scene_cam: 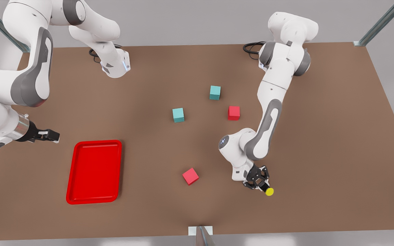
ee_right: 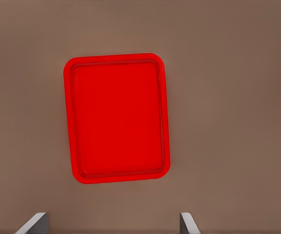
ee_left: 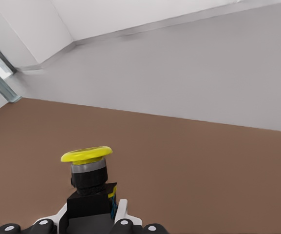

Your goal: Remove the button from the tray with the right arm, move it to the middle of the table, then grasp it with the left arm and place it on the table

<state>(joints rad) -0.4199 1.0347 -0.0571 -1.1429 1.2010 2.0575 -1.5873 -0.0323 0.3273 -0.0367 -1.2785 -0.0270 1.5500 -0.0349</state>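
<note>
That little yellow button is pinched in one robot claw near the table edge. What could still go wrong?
The left gripper holds the button by its dark body only, cap sticking out sideways, so it might land on its side or roll when let go. It is toward the table's near edge, so a roll could carry it off. The red cube lies nearby, a possible bump. The right gripper waits, fingers apart, beside the tray.

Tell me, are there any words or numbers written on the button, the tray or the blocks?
None: no words, numbers or signs can be read.
The button, held by the left gripper, has a plain yellow cap.
The tray is plain red, with the right gripper open beside it.
The teal cubes and red cubes have blank faces.
The table is bare brown.
</note>
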